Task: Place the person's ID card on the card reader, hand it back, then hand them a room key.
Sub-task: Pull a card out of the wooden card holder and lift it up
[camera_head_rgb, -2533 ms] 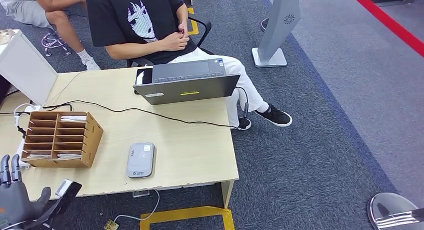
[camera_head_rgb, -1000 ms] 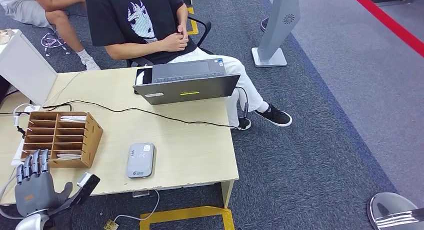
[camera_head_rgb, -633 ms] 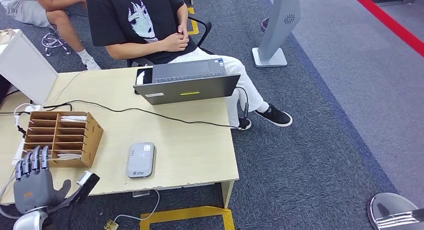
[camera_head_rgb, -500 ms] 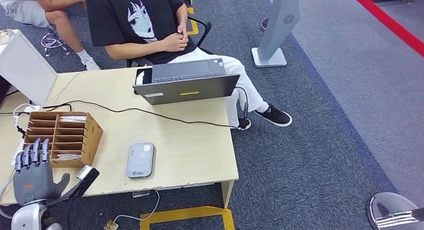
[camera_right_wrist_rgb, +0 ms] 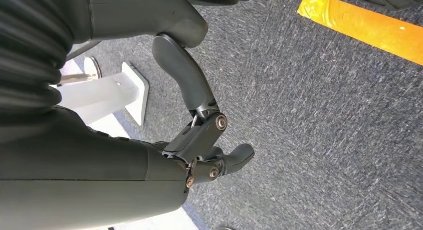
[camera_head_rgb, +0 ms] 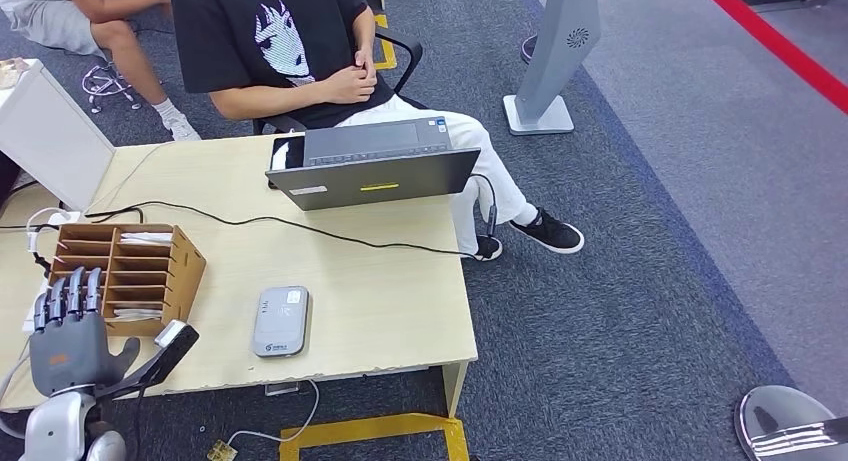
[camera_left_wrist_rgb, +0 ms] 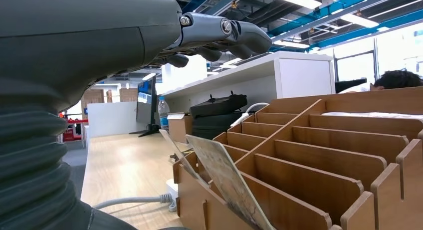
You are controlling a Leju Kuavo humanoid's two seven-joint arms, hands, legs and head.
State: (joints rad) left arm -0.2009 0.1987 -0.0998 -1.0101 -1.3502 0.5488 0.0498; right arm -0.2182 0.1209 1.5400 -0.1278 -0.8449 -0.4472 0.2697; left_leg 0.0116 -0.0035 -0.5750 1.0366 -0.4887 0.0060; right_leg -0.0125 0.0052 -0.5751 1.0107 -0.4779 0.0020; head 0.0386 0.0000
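The grey card reader (camera_head_rgb: 281,321) lies flat near the table's front edge. To its left stands a wooden slotted organiser (camera_head_rgb: 125,276) with pale cards in some slots. My left hand (camera_head_rgb: 65,336) is raised at the table's front left corner, fingers straight and apart, holding nothing. In the left wrist view its fingers (camera_left_wrist_rgb: 219,33) reach above the organiser (camera_left_wrist_rgb: 319,155), where a card (camera_left_wrist_rgb: 224,182) leans in a slot. A person in a black T-shirt (camera_head_rgb: 280,41) sits behind the table with clasped hands (camera_head_rgb: 352,79). My right hand (camera_right_wrist_rgb: 199,135) hangs over the carpet, empty.
An open laptop (camera_head_rgb: 375,166) stands at the table's far edge, facing the person. A black cable (camera_head_rgb: 300,224) crosses the table (camera_head_rgb: 400,301). A white box (camera_head_rgb: 50,131) sits far left, a grey stand (camera_head_rgb: 555,61) on the carpet to the right, and yellow floor tape (camera_head_rgb: 370,431) below.
My left hand has moved right and come forward toward the wooden organiser. The person, the reader and the laptop have not moved.
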